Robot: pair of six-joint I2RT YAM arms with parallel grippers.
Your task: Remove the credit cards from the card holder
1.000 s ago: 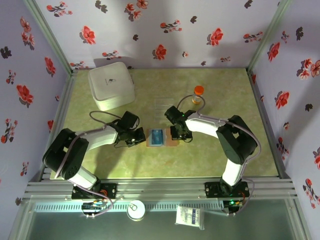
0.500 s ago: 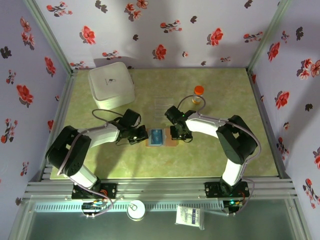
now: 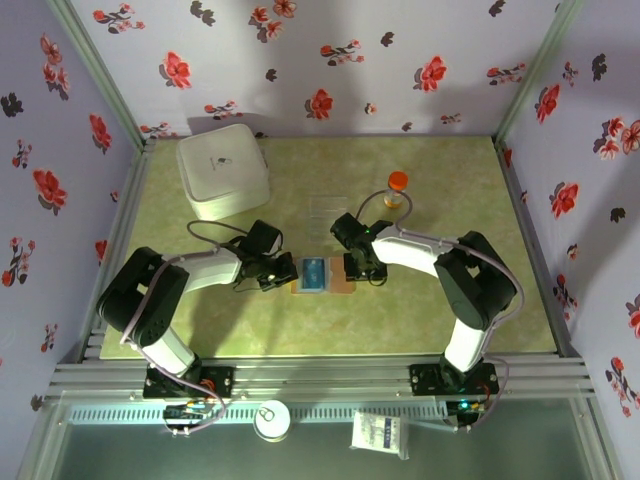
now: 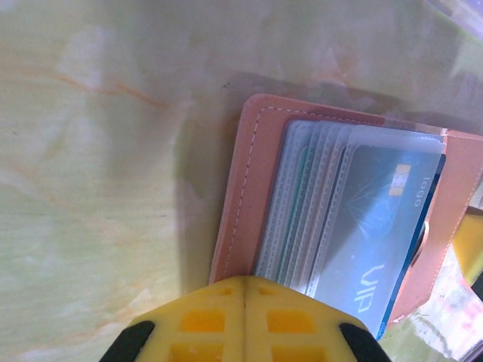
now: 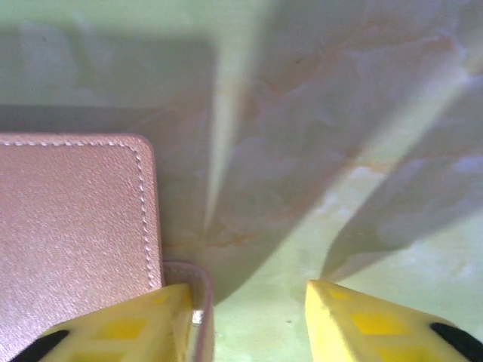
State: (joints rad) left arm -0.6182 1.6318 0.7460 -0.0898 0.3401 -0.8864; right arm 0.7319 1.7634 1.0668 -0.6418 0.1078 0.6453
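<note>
Shut tight and empty: left pincer (image 4: pixel 243 285), open card holder (image 4: pixel 243 188) and blue credit card (image 4: pixel 370 226) just ahead of its tips. Partly spread, gripping nothing: right pincer (image 5: pixel 249 294), card holder's edge just inside one finger.

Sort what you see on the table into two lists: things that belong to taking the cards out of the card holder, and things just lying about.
Belongs to the job:
- card holder, lying open
- blue card, in one of its sleeves

Just lying about:
- white square container
- orange-capped bottle
- clear plastic box
</note>
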